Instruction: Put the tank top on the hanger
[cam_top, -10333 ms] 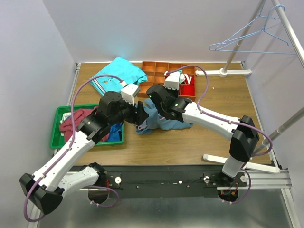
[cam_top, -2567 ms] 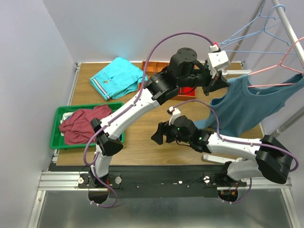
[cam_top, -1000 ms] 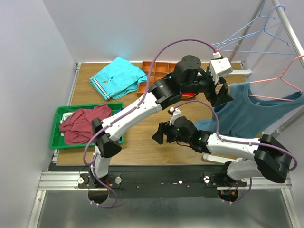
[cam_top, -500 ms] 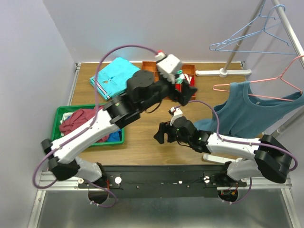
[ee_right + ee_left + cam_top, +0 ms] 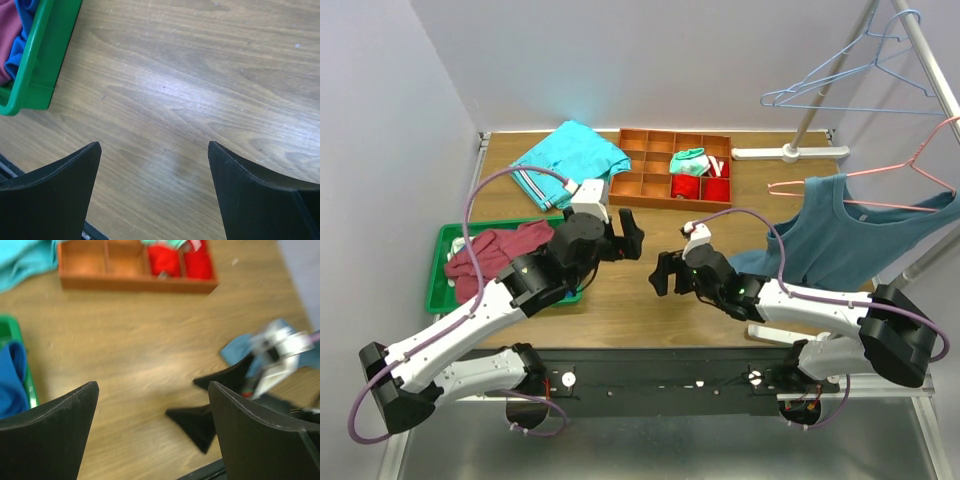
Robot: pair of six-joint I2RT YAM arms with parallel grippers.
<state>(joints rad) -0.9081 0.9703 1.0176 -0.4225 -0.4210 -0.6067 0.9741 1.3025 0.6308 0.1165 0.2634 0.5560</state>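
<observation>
The steel-blue tank top (image 5: 850,235) hangs on the pink wire hanger (image 5: 920,165) at the right, its hook over the slanted rail. The top's lower hem reaches down toward the table behind my right arm. Neither gripper touches it. My left gripper (image 5: 628,238) is open and empty, high over the middle of the table. My right gripper (image 5: 663,272) is open and empty just to its right, pointing left. In the left wrist view my left gripper (image 5: 152,405) faces the right gripper's black fingers (image 5: 210,422), with a corner of the tank top (image 5: 235,347) behind. My right gripper (image 5: 154,155) sees bare wood.
A green bin (image 5: 437,265) with a maroon shirt (image 5: 490,255) sits at the left. A turquoise shirt (image 5: 570,160) and an orange divided tray (image 5: 650,165) lie at the back. A light blue hanger (image 5: 850,80) hangs on the rail (image 5: 932,70).
My left arm has swung away from the hanger, down and left to the table's middle, with its jaws open. The tank top stays hanging. The right gripper has shifted slightly and opened wider.
</observation>
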